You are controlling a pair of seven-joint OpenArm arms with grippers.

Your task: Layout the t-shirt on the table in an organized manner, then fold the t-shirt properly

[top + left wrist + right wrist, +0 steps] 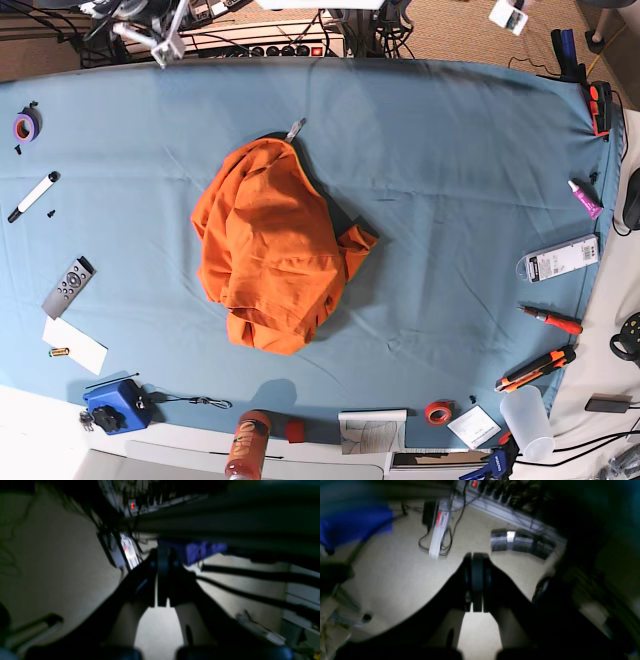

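The orange t-shirt [270, 250] lies crumpled in a heap at the centre-left of the teal-blue table [450, 180], with its small white neck label [295, 129] at the far edge of the heap. Both arms show in part at the top edge of the base view. In the left wrist view my left gripper [163, 552] is shut and empty, pointing at pale floor and cables. In the right wrist view my right gripper [477, 555] is shut and empty over pale floor. The t-shirt is in neither wrist view.
Around the table's edges lie a purple tape roll [25, 125], a marker [33, 196], a remote [68, 286], a blue box [115, 405], an orange bottle [247, 445], a red tape roll [437, 412], a cup [527, 420], a cutter [535, 370] and a packet [560, 258].
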